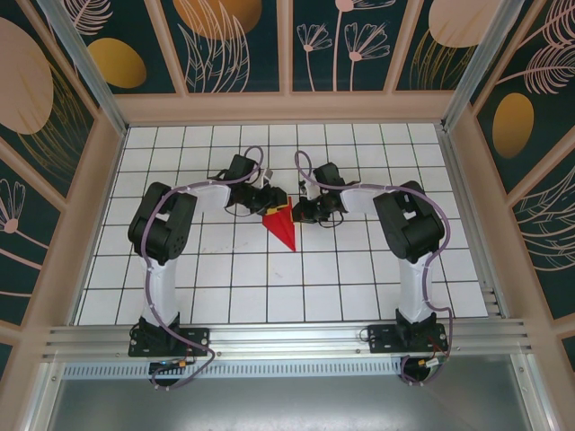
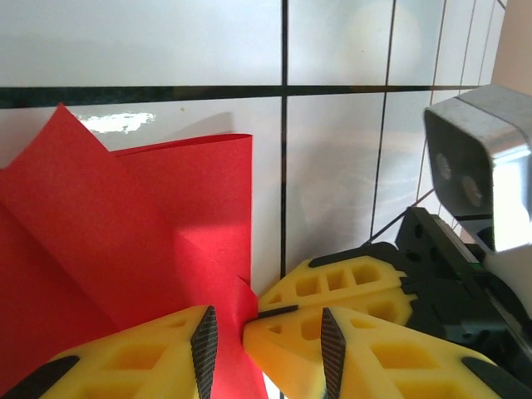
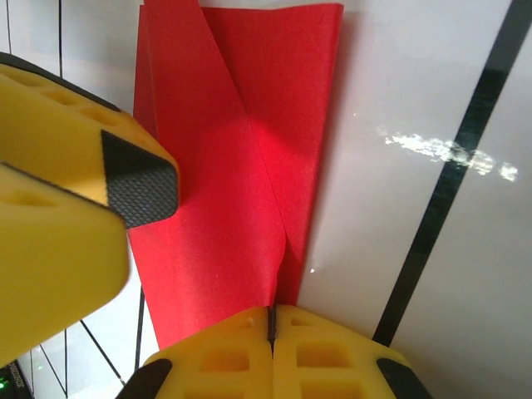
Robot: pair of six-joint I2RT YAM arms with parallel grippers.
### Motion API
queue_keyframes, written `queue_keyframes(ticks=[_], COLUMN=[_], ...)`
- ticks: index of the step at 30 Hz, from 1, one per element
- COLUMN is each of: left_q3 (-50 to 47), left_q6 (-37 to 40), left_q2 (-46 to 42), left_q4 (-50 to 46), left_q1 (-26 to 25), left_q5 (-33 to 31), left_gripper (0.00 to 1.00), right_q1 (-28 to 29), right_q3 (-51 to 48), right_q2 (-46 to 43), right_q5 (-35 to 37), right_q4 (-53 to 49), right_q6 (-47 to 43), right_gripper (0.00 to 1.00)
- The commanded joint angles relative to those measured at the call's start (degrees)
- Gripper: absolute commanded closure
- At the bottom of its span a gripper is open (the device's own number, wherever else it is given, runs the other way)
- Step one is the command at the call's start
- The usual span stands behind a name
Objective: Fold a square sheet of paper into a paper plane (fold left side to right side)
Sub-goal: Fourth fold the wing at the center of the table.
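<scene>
- Left tool (image 1: 269,201) (image 2: 268,337): jaws apart, released. Its dark pads (image 2: 204,339) stand either side of a gap, nothing clamped that I can see.
- In that gap: the raised edge of the red paper (image 2: 125,233), right beside the left pad, and the tip of the right tool (image 2: 278,312). Can't tell if the pad touches the paper.
- Right tool (image 1: 301,213) (image 3: 273,328): clenched, fingers flush with only a thin seam between them. The tips touch the paper's fold; can't tell if any paper is nipped in the seam.
- Red paper (image 1: 283,229) (image 3: 224,166): narrow wedge at mid-table between the two tools, point toward the arm bases, wide end up by the tools. One flap is lifted off the table and the layers are creased and overlapping.
- Blocking: in the right wrist view a left tool finger (image 3: 66,208) covers the paper's left side. In the top view both tools overlap the wedge's wide end.
- Table (image 1: 359,287): white tiles with dark grid lines; one line runs just beside the paper's edge.
- Grey camera housing (image 2: 478,158) on the right wrist is near, to the right of the tools.
- Around: purple cables (image 1: 148,242) along the arms, metal rail (image 1: 287,337) at the near edge, floral wall panels (image 1: 225,36) on three sides.
</scene>
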Motion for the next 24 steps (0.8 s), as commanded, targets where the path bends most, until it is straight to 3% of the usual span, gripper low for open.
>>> queue_keyframes(ticks=[1,13,24], left_q3=[0.7,-1.8,-4.7], left_q6=[1.4,3.9,3.3], left_q2=[0.8,2.2,3.9], left_q4=[-1.7,-4.9,-3.5], left_q1=[-0.1,-0.1,-0.1], left_q5=[-1.3,-6.8,-8.3], left_gripper=[0.59,0.59,0.59], right_q1=[1.0,1.0,-1.0], right_q3=[-0.1,0.4,3.0], right_q2=[3.8,3.7,-2.7], right_q5=[6.1,5.5,2.6], right_q4=[-3.7,-3.2,-0.3], right_q6=[-1.0,-1.1,0.0], right_gripper=[0.99,0.98,0.84])
